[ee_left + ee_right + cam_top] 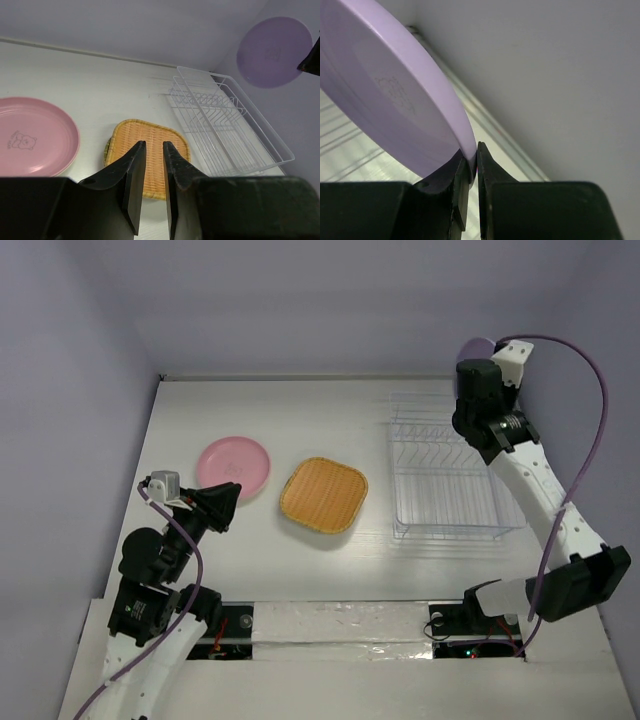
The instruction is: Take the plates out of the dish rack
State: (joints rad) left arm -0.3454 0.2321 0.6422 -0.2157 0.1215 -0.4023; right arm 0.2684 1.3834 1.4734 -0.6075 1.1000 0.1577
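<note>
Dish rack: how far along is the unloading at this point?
Done: the pink round plate and orange woven rounded-square plate lie on the white table. In hand: the right claw pinches the purple round plate by its rim. Left: setting it down; the white wire dish rack looks empty.

**What the views are hiding**

In the top view, the right arm (492, 405) is covering most of the purple plate (476, 344), leaving only a sliver showing. In the right wrist view, the top and left edges are cutting that plate off, its upper-face mark is blurring beyond reading, and the dish rack (340, 145) is showing only as soft pale lines. In the left wrist view, the left gripper (154, 145) is masking the orange plate's (150, 131) near edge, and the left edge is cropping the pink plate (35, 135)
</note>
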